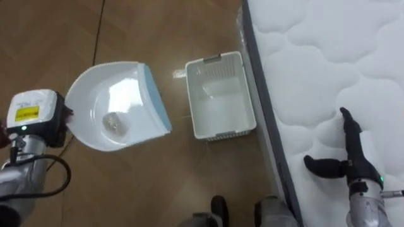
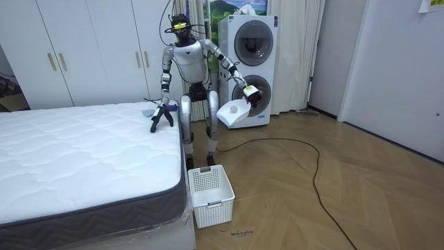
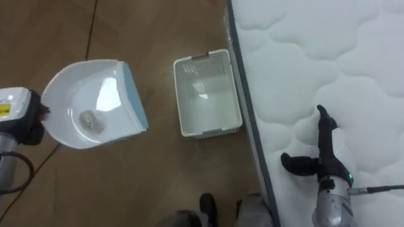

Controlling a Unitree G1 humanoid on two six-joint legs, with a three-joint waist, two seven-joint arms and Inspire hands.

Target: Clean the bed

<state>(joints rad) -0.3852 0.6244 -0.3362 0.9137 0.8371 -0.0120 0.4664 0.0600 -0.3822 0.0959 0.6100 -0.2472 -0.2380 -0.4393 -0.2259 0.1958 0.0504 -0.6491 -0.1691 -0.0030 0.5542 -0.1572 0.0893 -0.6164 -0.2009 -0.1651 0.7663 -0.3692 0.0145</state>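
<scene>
Stands at bed (image 1: 315,63) edge. R hand (image 1: 350,154) on mattress top, fingers straight & pressed together, thumb out sideways. L hand (image 2: 252,94) at rear of dustpan (image 1: 113,94), above floor; fingers hidden, but grips it. Small grey wad (image 1: 113,123) in pan, too blurry to identify. Basket (image 1: 222,131) on floor just beside bed.

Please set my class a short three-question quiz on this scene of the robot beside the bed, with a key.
1. True or false: the white basket stands on the mattress.
2. Which hand holds the white dustpan? A) left hand B) right hand C) neither
3. In a few words: what lies in the dustpan?

Key
1. False: it stands on the floor beside the bed.
2. A. The right hand rests open on the mattress.
3. A small crumpled scrap.
</scene>
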